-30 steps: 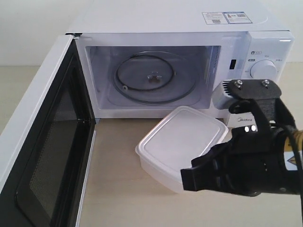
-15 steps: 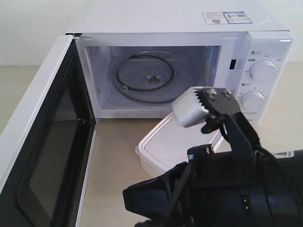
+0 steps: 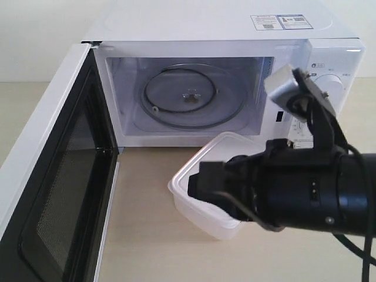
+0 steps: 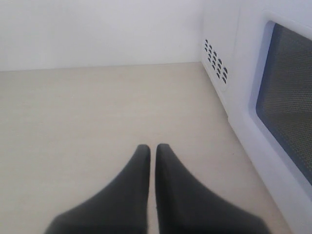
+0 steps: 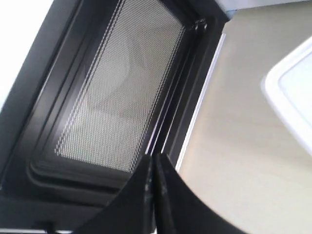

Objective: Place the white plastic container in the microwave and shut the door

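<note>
White plastic container (image 3: 202, 165) before open microwave (image 3: 223, 26); left hand (image 4: 152, 151), right hand (image 5: 152, 162) clenched, empty.

Two black fingers (image 5: 136, 200) pressed flat together, tips meeting with no gap and nothing between. Just past the tips, the open door (image 5: 112, 92), inner face showing: black frame around a grey mesh window. Beside the door's edge, pale wood-grain counter (image 5: 229, 146). Partly out of view, a rounded corner of the white plastic container (image 5: 292, 83), lid rim visible, resting on the counter, well apart from the fingers.
</note>
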